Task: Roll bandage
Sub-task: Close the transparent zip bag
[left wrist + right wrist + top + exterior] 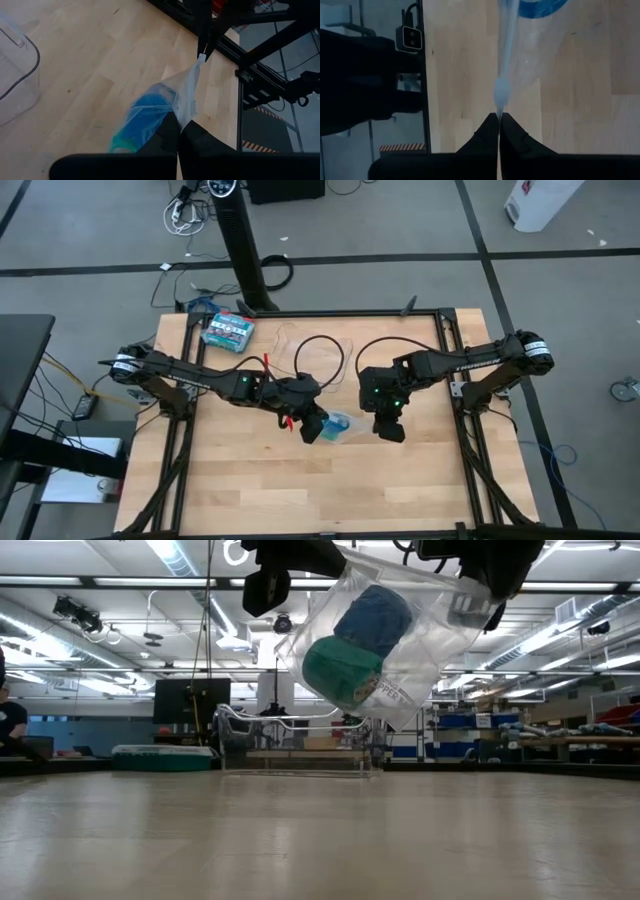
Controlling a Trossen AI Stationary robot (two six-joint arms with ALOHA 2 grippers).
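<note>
Low view: a clear plastic bag hangs above the desk, slung between both pincers; inside it sits the bandage, a bright blue roll, touching a teal-green roll just below it; the left pincer is pressed together on one bag edge, the right pincer pinches the opposite edge; the bandage lies between them, nearer the left one; its soft windings look rounded, its long axis hard to tell.
</note>
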